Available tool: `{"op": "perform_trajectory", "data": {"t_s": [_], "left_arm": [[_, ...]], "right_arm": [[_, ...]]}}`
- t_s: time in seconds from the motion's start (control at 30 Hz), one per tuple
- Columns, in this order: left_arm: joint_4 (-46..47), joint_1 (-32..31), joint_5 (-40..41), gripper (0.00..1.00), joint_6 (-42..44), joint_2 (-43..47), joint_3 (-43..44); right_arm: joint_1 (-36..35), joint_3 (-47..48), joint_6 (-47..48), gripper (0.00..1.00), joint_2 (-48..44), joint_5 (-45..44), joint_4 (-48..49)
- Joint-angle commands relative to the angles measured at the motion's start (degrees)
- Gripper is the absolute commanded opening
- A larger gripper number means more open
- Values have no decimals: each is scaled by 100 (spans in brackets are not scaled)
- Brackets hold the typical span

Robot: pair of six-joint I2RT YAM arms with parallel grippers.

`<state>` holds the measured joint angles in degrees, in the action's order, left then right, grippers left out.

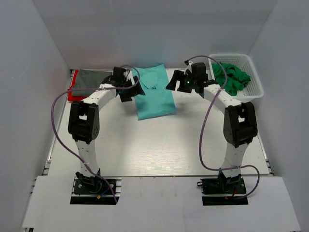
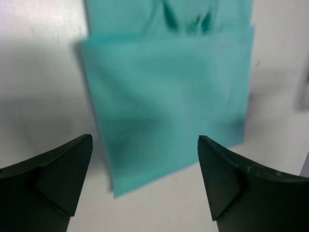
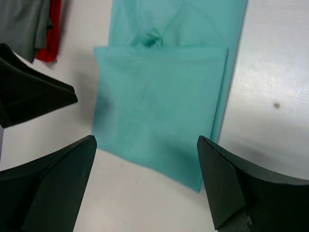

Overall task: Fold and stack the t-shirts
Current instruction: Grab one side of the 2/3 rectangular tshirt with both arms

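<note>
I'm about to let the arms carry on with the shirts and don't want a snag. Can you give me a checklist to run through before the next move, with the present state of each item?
1. Left claw open, holding nothing: ok.
2. Right claw open, holding nothing: ok.
3. Teal t-shirt folded, lying flat on the table: not ok; only partly folded.
4. Teal t-shirt on the stack: not ok; it lies apart from the grey t-shirt that lies on the red t-shirt.
5. Green t-shirts folded: not ok; bunched in the basket.
6. How many green t-shirts there are: cannot tell.
</note>
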<state>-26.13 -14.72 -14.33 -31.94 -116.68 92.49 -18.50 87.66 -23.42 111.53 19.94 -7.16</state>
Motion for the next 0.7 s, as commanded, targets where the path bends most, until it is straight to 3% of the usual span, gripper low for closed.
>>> {"op": "perform_trajectory", "data": {"t_s": [0.0,0.13,0.27,0.3,0.43,0.67], "left_arm": [[55,-101,-501,100,-14,856,-932],[328,-215,-553,100,-66,1218,-1934],[100,-330,-466,100,-66,1095,-1988],[99,-391,-396,96,-66,1025,-1989],[82,-391,-255,74,-66,920,-2138],[249,-391,-149,60,-66,744,-2191]], "right_arm": [[5,-679,22,90,-350,124,-93],[13,-1048,-110,90,-237,203,-303],[13,-1058,-250,90,53,387,-383],[13,-1058,-338,90,141,387,-400],[40,-1163,-435,70,255,440,-409],[66,-1225,-576,46,493,607,-409]]}}
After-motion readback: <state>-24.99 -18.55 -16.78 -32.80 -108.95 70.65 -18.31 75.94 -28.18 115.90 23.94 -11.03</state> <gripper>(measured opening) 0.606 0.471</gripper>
